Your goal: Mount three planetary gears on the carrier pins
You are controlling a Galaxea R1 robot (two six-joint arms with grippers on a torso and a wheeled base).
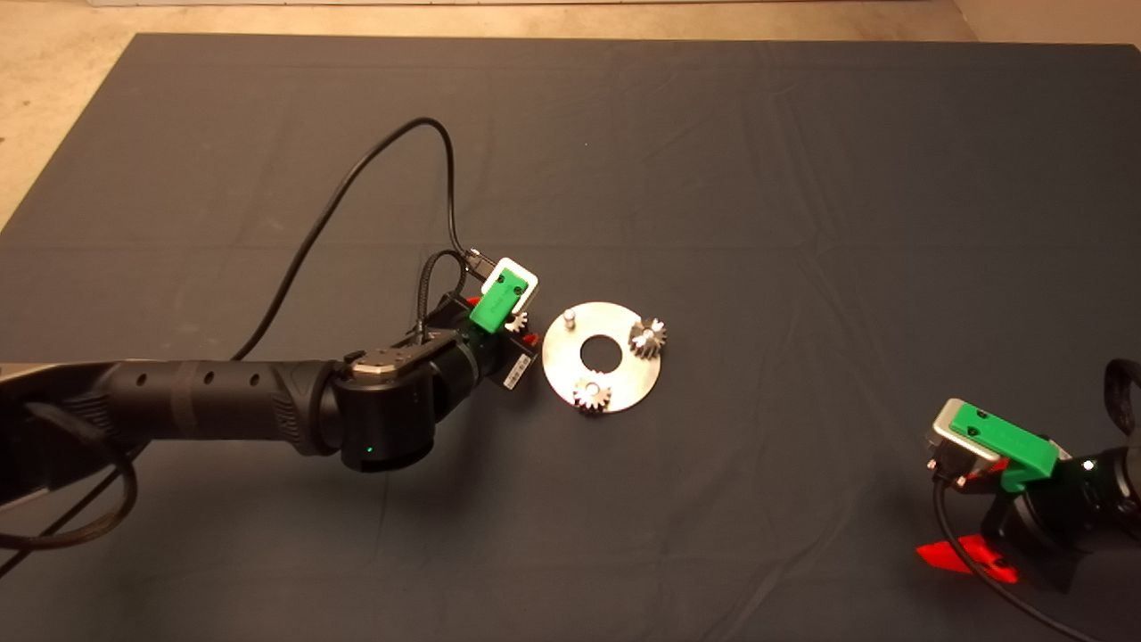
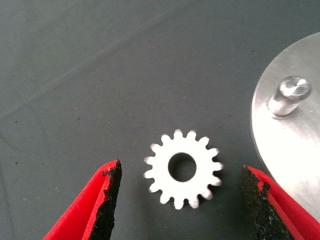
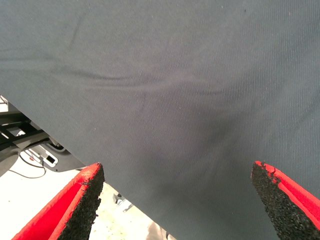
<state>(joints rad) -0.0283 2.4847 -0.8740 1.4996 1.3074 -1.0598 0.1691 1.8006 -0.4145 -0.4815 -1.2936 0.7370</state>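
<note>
Planetary gears number three: in the left wrist view one loose gear (image 2: 183,169) lies flat on the dark mat (image 2: 100,65), bore upward, between the left gripper's (image 2: 182,200) red fingers (image 2: 92,205), which stand wide apart and touch nothing. Just beside it that view shows the rim of the shiny carrier disc (image 2: 295,150) and one bare pin (image 2: 290,95) standing upright. The head view largely hides this loose gear (image 1: 516,321) behind the green gripper body, but shows what the wrist view cannot: the left gripper (image 1: 521,332) poised at the disc's (image 1: 570,366) left edge, the bare pin (image 1: 570,316) at the disc's upper left, and two seated gears, one (image 1: 648,336) at its right and one (image 1: 591,393) at its near edge. The right gripper (image 1: 967,557) waits at the lower right of the mat (image 1: 802,178); its wrist view shows its fingers (image 3: 80,205) spread apart over the mat's edge and the floor beyond.
</note>
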